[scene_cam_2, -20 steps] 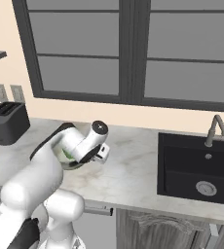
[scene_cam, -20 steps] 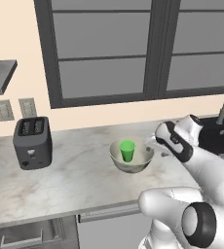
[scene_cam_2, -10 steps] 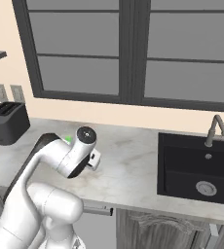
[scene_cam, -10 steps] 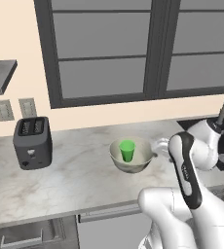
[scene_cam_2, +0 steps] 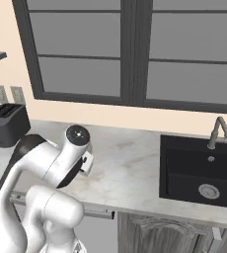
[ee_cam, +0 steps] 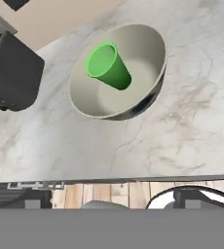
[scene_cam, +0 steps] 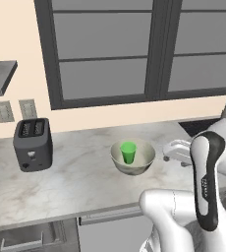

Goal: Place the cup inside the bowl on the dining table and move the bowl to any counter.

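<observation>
The round bowl (scene_cam: 134, 166) stands on the marble counter (scene_cam: 70, 184) below the window. The small green cup (scene_cam: 128, 151) stands upright inside it. From the hand view I look down on the bowl (ee_cam: 133, 58) with the cup (ee_cam: 109, 65) upright within its pale inner wall. My gripper (scene_cam: 173, 150) hovers just to the right of the bowl, apart from it. It is open, with nothing between its fingers. In the right base view my arm hides the bowl. The dining table is out of view.
A dark toaster (scene_cam: 32, 143) sits at the counter's left end, also seen as toaster (ee_cam: 11, 73) and toaster (scene_cam_2: 7, 123). A black sink (scene_cam_2: 204, 173) with a faucet (scene_cam_2: 218, 131) lies to the right. The counter's front edge runs just below the bowl.
My arm has folded back toward the base, its forearm now upright in front of the cameras. The hand stays right of the bowl. Bowl and cup have not moved.
</observation>
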